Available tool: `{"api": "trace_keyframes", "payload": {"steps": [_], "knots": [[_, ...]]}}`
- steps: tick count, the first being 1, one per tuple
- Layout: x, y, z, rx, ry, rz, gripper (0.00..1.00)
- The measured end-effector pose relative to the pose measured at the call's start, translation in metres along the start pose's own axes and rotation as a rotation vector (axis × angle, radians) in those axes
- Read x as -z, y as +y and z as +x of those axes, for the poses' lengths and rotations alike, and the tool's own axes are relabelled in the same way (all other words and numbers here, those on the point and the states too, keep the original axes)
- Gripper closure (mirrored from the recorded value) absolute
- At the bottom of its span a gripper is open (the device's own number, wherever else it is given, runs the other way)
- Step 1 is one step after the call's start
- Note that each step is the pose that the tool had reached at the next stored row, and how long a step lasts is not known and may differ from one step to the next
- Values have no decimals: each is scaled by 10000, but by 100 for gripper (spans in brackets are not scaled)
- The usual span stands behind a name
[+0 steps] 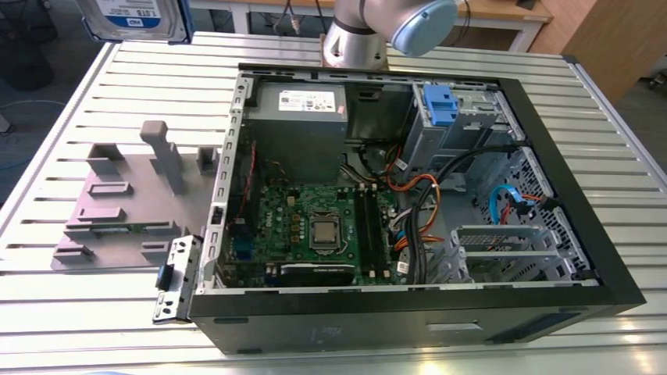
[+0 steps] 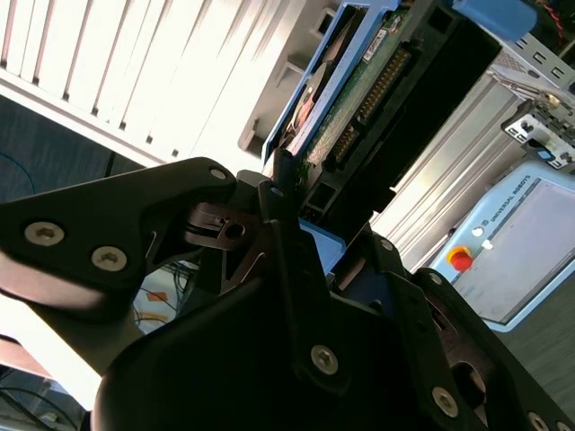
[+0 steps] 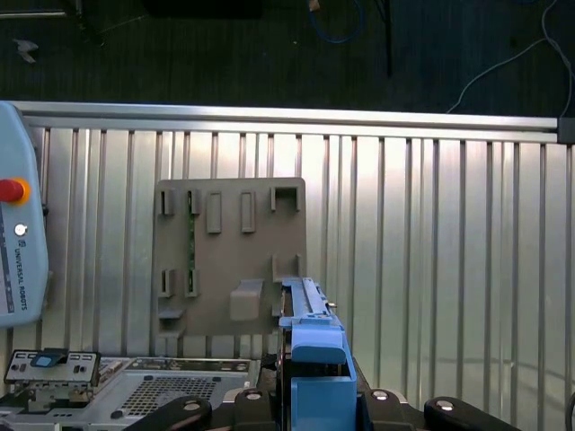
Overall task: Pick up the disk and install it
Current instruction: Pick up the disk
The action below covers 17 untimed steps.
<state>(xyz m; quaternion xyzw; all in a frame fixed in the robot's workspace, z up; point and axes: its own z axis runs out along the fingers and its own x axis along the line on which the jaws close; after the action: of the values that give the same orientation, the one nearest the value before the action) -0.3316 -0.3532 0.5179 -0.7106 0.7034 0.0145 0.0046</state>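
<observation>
Jaws are pinching the disk (image 3: 313, 346) at its blue-railed end, with the gripper (image 3: 314, 397) holding it up off the bench (image 3: 431, 251). In the exterior view the disk is hanging over the bench's far corner on the exterior view's left, well apart from the open case (image 1: 417, 219). A grey jig (image 1: 125, 203) is sitting just beside the case, toward that same edge.
</observation>
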Motion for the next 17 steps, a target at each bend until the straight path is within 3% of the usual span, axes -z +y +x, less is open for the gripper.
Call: {"api": "trace_keyframes", "payload": {"steps": [17], "knots": [[-1,-48,0,0,0,0,64]]}}
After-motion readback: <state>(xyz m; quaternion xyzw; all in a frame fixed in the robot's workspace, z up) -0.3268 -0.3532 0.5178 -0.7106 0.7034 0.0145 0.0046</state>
